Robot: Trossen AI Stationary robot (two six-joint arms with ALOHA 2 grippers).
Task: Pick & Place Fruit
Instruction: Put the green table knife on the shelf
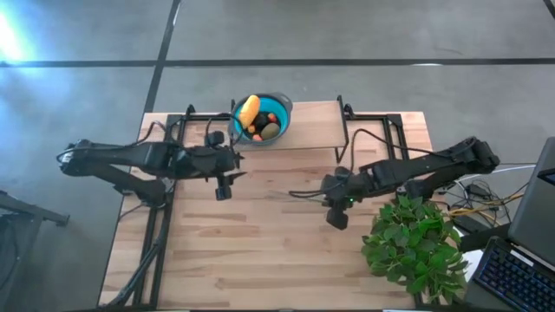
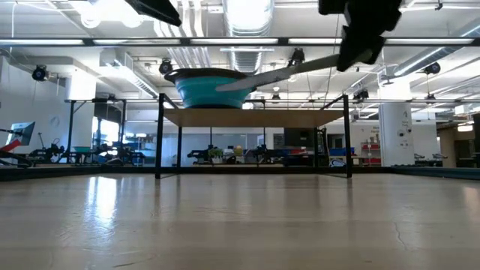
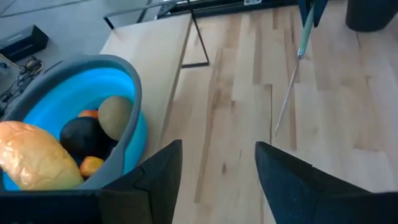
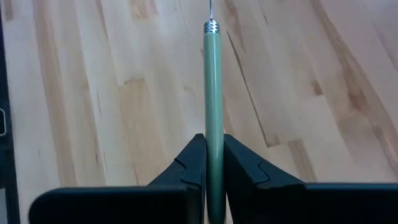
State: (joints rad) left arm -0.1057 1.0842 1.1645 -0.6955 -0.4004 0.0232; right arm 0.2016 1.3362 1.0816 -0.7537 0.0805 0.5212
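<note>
The fruit lies in a blue bowl with a grey rim (image 1: 276, 111), which stands on a raised wooden shelf (image 2: 255, 117) at the table's far edge. In the left wrist view I see the yellow-orange oblong piece (image 3: 31, 163), the dark round one (image 3: 82, 137), the olive-green one (image 3: 115, 116) and a small orange one (image 3: 92, 165) inside the bowl (image 3: 134, 93). My left gripper (image 3: 217, 168) hangs open just near of the bowl (image 1: 224, 186). My right gripper (image 4: 213, 152) is at mid-table (image 1: 336, 211), shut on the pale green handle of a knife. My right gripper pinches the knife's pale green handle between its two fingers, well behind the metal collar (image 4: 211, 26). The knife runs forward along the fingers and points toward the table's left. It is lifted clear of the table (image 2: 285, 73), slanting slightly down toward the tip of its flat metal blade (image 3: 283, 106).
A bushy green plant (image 1: 416, 247) stands at the table's near right corner, close to my right arm. Black rack frames (image 1: 347, 130) stand on the far half of the table. A keyboard (image 1: 518, 273) lies off the table's right edge.
</note>
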